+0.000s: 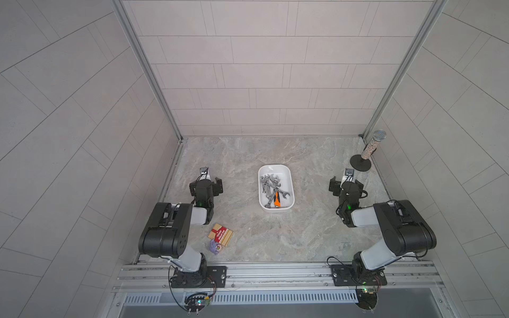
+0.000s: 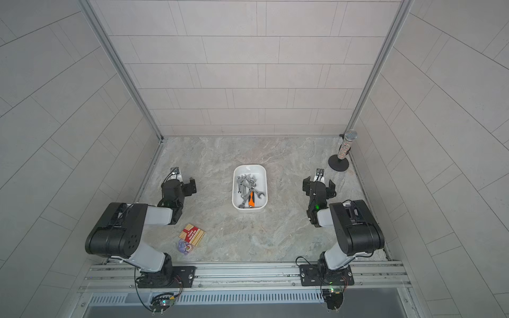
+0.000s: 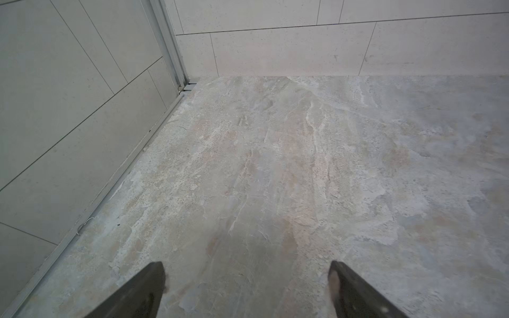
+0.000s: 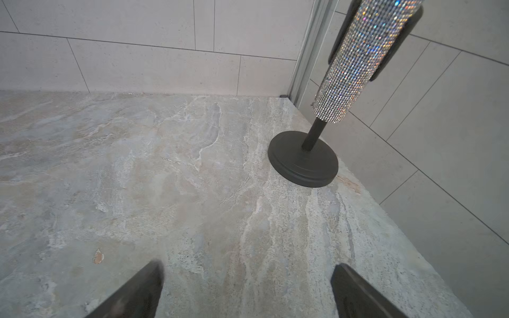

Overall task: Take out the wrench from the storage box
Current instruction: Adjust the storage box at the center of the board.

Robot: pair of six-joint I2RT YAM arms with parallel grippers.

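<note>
Both the left jaws and the right jaws are spread wide with nothing in them, each over bare surface (image 1: 248, 236), so the step in hand is really just the reach. I'd come straight down over the storage box (image 1: 287, 176) and pinch the shank of whichever of the wrenches (image 1: 271, 188) sits on top, steering clear of the orange-handled tool (image 1: 277, 200) at the near end, otherwise the tangle probably lifts too. The box sits mid-surface between the arms, well apart from both jaws, right of one, left of the other.
</note>
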